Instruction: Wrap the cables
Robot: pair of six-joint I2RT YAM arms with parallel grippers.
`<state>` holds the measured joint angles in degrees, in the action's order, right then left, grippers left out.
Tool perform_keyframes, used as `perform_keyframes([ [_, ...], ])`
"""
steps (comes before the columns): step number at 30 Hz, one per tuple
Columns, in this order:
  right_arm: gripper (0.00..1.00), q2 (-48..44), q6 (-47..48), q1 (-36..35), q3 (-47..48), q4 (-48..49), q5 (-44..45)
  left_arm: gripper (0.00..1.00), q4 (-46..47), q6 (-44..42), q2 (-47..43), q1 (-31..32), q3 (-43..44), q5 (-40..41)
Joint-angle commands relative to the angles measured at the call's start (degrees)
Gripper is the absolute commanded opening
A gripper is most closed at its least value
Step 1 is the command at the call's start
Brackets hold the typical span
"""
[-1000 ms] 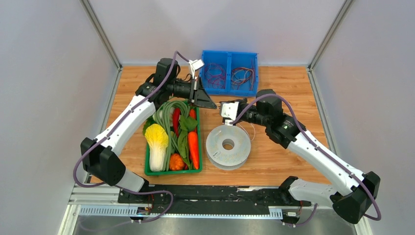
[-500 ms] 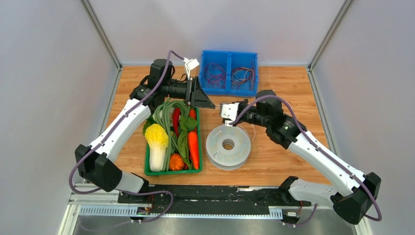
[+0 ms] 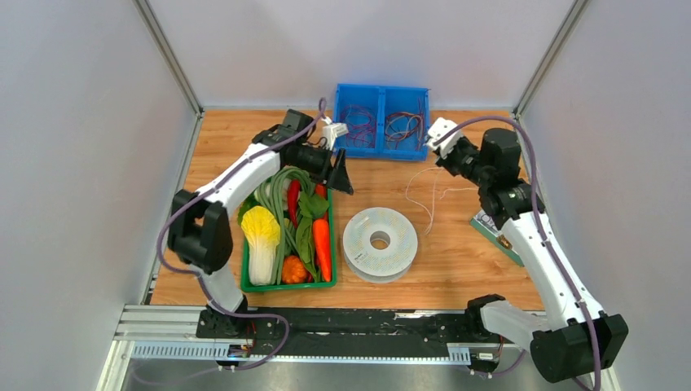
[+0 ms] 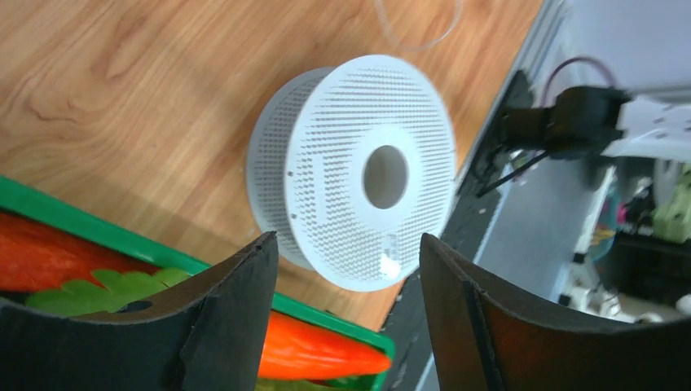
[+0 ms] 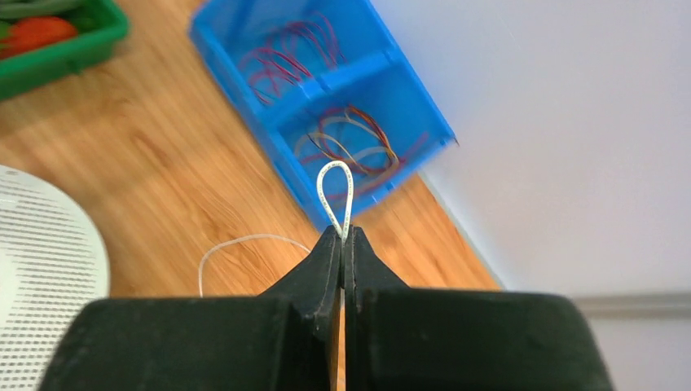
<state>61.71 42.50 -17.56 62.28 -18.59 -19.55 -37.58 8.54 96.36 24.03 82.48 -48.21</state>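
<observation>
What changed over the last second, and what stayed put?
The right pincer closed on the white wire and swung away from the spool toward the far right, drawing out a loose strand. The left pincer opened, and its arm shifted above the green tray. Spool, tray and blue bin stayed put.

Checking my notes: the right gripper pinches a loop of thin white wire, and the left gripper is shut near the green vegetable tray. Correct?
Not quite: the left gripper stands open, as the left wrist view shows. The right gripper does pinch the thin white wire.
</observation>
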Motion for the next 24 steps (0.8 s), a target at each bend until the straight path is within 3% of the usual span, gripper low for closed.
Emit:
perform_keyframes([
  [1, 0.0, -0.89, -4.88, 7.53, 2.58, 0.05, -0.31, 0.72, -8.37, -11.33, 7.33, 3.38, 8.65, 1.97],
  [8, 0.0, -0.37, -7.17, 16.76, 3.02, -0.13, -1.63, 0.73, -14.26, -15.82, 20.87, 6.64, 18.14, 3.73],
  [14, 0.0, -1.68, -7.08, 18.88, 1.79, -0.57, -2.24, 0.74, -23.67, -20.3, 30.81, 8.49, 27.11, 1.72],
  [22, 0.0, -2.12, -8.66, 18.88, 1.26, -1.45, -2.42, 0.75, -29.66, -26.99, 35.48, 10.16, 27.92, -3.56],
  [24, 0.0, -2.3, -8.92, 18.88, 1.35, -1.8, -2.42, 0.56, -29.39, -26.47, 35.83, 10.16, 28.09, -5.22],
])
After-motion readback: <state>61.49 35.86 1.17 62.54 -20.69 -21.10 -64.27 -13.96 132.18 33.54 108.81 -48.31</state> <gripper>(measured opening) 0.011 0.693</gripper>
